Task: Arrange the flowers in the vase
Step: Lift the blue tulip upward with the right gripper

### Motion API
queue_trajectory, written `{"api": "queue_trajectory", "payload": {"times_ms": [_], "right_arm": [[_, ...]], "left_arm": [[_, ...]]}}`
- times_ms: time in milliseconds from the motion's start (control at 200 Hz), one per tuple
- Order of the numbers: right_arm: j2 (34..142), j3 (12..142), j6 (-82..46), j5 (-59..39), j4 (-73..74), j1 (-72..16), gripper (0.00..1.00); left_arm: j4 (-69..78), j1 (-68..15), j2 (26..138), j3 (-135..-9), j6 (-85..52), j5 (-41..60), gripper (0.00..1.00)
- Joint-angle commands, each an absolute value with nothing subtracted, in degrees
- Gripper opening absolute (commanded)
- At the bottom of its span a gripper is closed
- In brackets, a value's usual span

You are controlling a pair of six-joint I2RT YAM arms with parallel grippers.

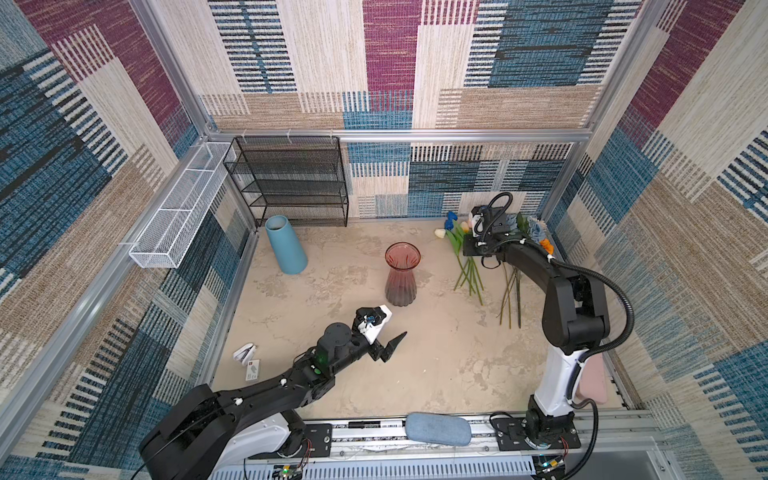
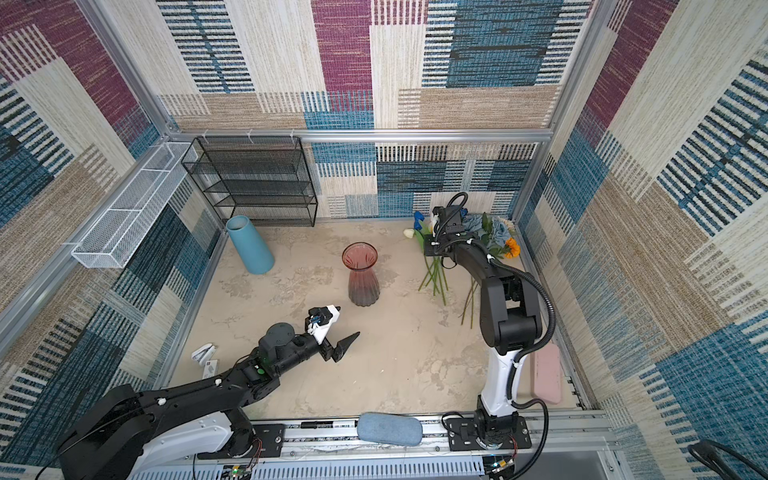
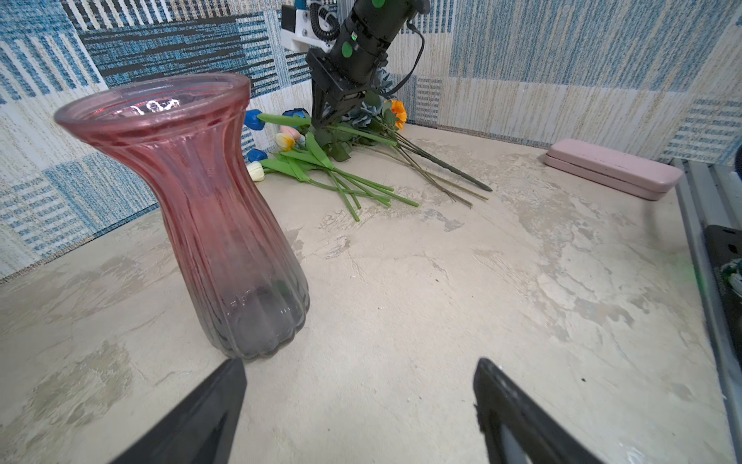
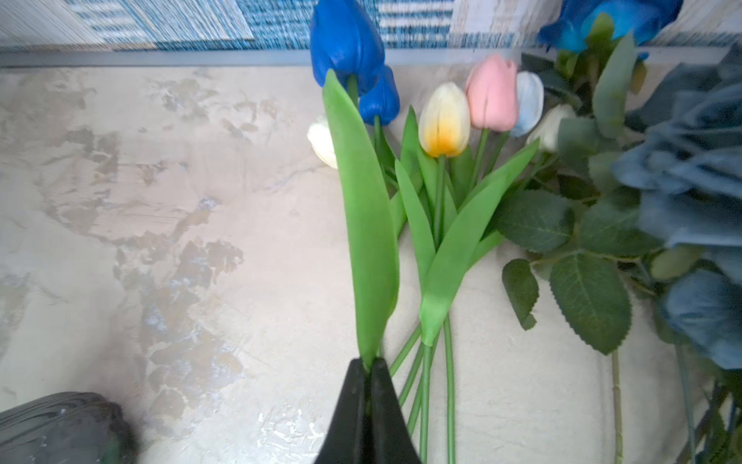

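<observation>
**Right gripper [image 4: 368, 363] clenched on the blue tulip [image 4: 345, 44] at its stem; left gripper [image 3: 359, 363] spread, empty, near the vase [image 3: 208, 225]**
Risk: the thin stem may slip on lifting; crossed neighbouring stems [image 4: 449, 381] may drag along.

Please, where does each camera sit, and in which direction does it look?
Top views: high above the robot's side, looking down on the table toward the back wall; left arm and right arm both show.
Left wrist: low behind the open left tool, facing the vase and flowers.
Right wrist: above the right tool, shut on a blue tulip, facing the back wall.
Shared: vase and flowers appear in left wrist and both top views.
</observation>
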State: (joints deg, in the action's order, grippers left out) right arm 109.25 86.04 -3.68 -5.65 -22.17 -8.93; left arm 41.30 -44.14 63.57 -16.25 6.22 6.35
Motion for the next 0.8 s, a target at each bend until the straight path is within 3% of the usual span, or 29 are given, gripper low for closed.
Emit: {"api": "queue_trajectory", "payload": {"times_ms": [0,295,526,796], "right_arm": [[105.36,83.10,-4.40,-10.80,-15.29,-8.83,0.00],[89.15,65.80,-2.37,-28.55,7.07,-8.88,0.00],[78.60,53.72,-11.83,-45.51,33.13,-9.03,0.00],[80.43,51.73,-26.76,-42.81,61.96,-16.09,0.00]], "left_arm": [[41.44,-44.12,62.87,-16.12,6.46,6.15,0.92],[41.58,-44.12,60.94,-15.35,6.68,6.04,0.92],[42.72,-44.12,59.53,-14.29,6.99,5.80,0.92],[44.65,-44.12,59.17,-13.16,7.51,5.63,0.92]]}}
